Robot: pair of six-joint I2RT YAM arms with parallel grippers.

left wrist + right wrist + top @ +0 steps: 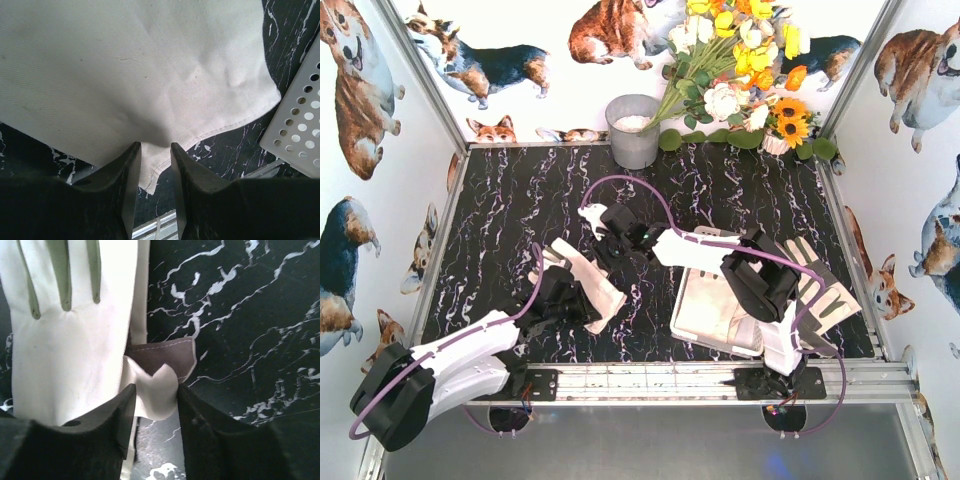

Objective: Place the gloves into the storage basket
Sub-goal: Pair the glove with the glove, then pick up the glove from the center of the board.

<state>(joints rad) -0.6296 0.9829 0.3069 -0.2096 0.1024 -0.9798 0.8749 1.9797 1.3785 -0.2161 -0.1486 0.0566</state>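
My left gripper [572,292] is shut on the edge of a plain white glove [592,272] left of the storage basket [680,318]. In the left wrist view its jaws [155,146] pinch a fold of that glove [140,70], with the basket's perforated corner [300,125] at the right. My right gripper [610,230] reaches across to the table's middle and is shut on the same glove [592,215]. In the right wrist view its jaws [152,389] clamp a white flap of that glove [65,350]. More gloves lie in the basket. One with grey-brown patches [823,285] lies at the basket's right side.
A grey metal bucket [633,130] stands at the back centre beside a bunch of artificial flowers [740,70]. A metal rail [650,378] runs along the near edge. Printed walls enclose the black marbled table [520,190] on three sides.
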